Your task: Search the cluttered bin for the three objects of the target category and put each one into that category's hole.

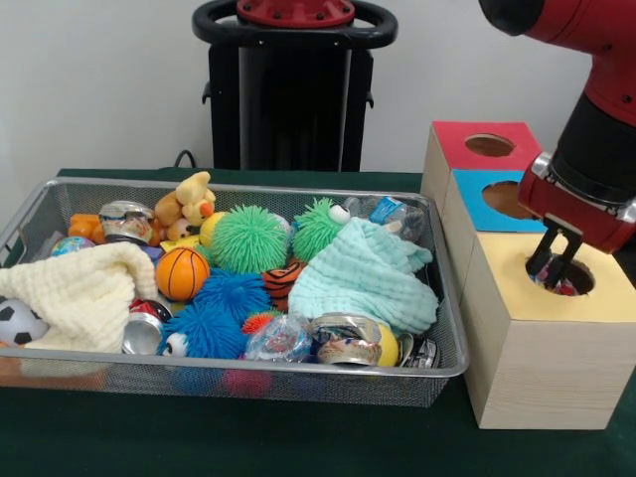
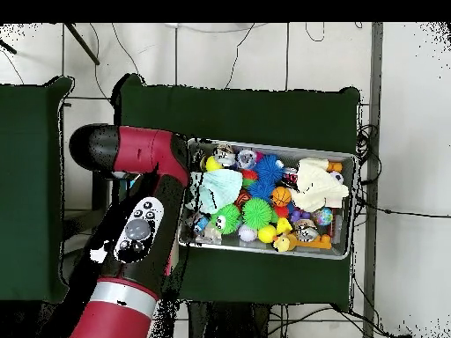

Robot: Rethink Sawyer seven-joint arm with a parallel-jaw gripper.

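Observation:
The wire mesh bin [image 1: 248, 370] sits on the green table, full of clutter. My gripper [image 1: 553, 266] hangs at the round hole [image 1: 581, 273] of the yellow-topped wooden box [image 1: 542, 358], its tips down inside the opening. A small multicoloured thing [image 1: 567, 288] shows in the hole just under the tips; I cannot tell if it is held. In the bin lie an orange basketball [image 1: 182, 273], a soccer ball [image 1: 18, 321] and green [image 1: 248, 238] and blue [image 1: 234, 293] spiky balls. In the overhead view the arm [image 2: 145, 220] hides the boxes beside the bin [image 2: 273, 147].
A blue-topped box [image 1: 487, 204] and a red-topped box [image 1: 467, 149] stand behind the yellow one. A mint cloth [image 1: 368, 278], a cream cloth [image 1: 84, 288], crushed cans [image 1: 343, 338] and a plush bear [image 1: 189, 204] fill the bin. The robot's black pedestal [image 1: 293, 99] stands behind.

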